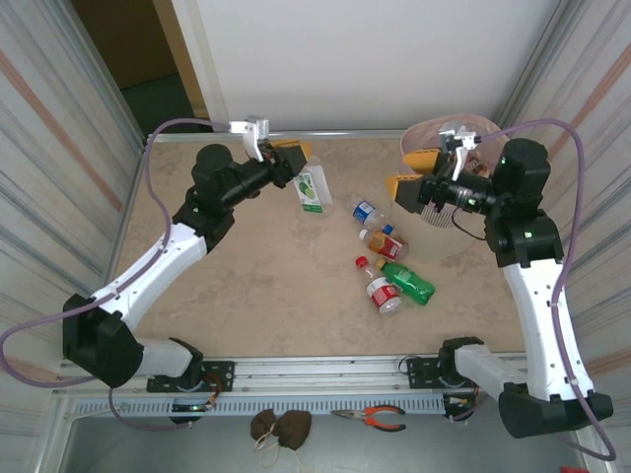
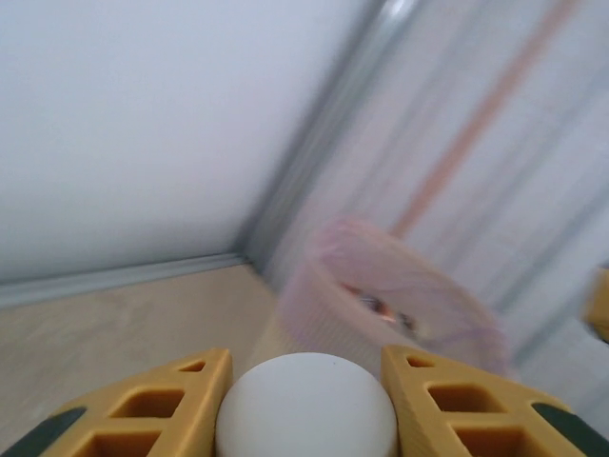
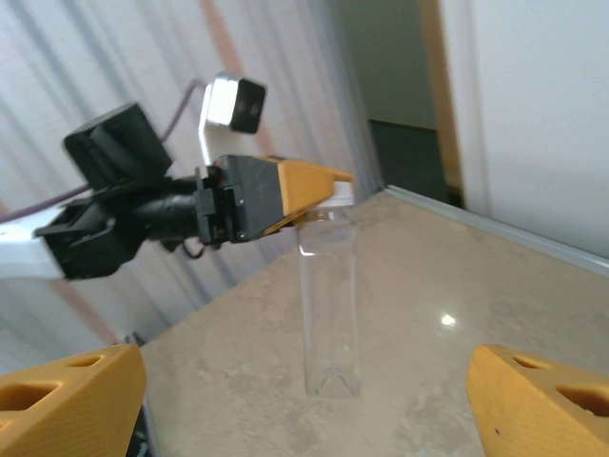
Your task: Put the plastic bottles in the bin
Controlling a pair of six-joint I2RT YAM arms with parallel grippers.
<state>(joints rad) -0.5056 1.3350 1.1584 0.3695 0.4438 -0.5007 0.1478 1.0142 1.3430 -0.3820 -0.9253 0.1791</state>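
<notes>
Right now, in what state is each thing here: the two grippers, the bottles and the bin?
Left gripper: shut on the white cap of a bottle.
Held bottle: hanging by its cap, cap up.
Right gripper: open, holding nothing, next to the bin.
Bottles on the table: four, lying on their sides, caps on.
Bin: upright, lined with a pink bag.
</notes>
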